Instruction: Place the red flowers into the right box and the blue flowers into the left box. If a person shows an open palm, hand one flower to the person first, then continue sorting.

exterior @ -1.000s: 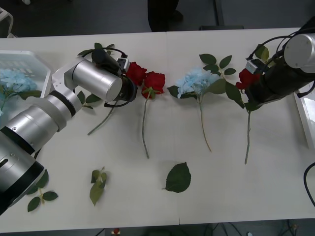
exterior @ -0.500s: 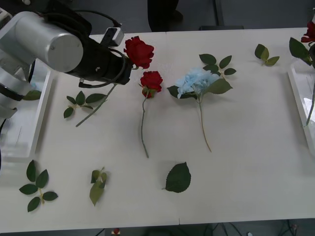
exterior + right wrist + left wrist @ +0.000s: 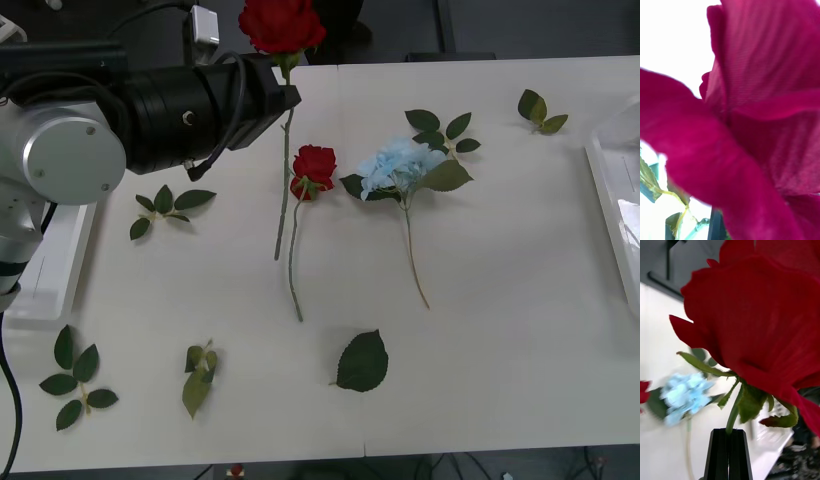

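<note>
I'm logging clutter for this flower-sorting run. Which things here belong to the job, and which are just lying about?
Part of the job:
- red rose pinched by its stem in the left gripper
- red rose lying on the table
- blue flower lying beside it
- right box
- left box
- close-up red bloom at the right wrist camera

Just lying about:
- loose leaf sprigs
- single big leaf

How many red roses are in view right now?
3. One is lifted in the left gripper; one lies on the table beside the blue flower; a third bloom is right against the right wrist camera.
</note>
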You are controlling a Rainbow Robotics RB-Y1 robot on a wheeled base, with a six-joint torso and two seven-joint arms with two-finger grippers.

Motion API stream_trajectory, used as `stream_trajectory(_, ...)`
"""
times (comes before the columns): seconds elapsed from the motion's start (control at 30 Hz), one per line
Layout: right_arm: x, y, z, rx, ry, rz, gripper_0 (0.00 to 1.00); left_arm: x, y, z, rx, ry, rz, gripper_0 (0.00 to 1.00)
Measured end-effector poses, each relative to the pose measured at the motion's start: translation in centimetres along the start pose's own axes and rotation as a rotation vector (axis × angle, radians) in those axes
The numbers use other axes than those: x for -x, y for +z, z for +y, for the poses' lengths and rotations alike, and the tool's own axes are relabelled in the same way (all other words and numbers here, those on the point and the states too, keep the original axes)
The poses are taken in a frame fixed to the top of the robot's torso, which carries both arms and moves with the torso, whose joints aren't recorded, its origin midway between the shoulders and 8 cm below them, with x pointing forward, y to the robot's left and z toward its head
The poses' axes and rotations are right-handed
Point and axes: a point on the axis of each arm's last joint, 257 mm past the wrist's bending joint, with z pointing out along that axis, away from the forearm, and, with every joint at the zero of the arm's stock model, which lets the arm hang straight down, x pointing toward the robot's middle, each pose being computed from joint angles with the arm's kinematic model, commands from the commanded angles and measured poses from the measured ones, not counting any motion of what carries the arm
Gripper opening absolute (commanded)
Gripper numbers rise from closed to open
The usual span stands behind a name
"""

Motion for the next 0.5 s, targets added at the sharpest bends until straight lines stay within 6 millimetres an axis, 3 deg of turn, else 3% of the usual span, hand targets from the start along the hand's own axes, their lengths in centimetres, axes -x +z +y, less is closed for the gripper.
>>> stream_trajectory(0.2,-4.9,1.5,-1.3,-0.062,-0.104,0.131,0.0,0.4,1.7,-4.7,-0.142,-0.009,-0.089,0.0)
stream_trajectory(0.33,-5.9,1.7,0.0,-0.034,-0.113,0.16,0.0,1.3,2.2,-7.1,-0.23,-0.006,-0.211,0.0)
stream_trajectory(0.5,-6.5,2.0,1.5,-0.007,-0.103,0.187,0.0,-0.6,2.7,-8.7,-0.307,0.005,-0.295,0.0)
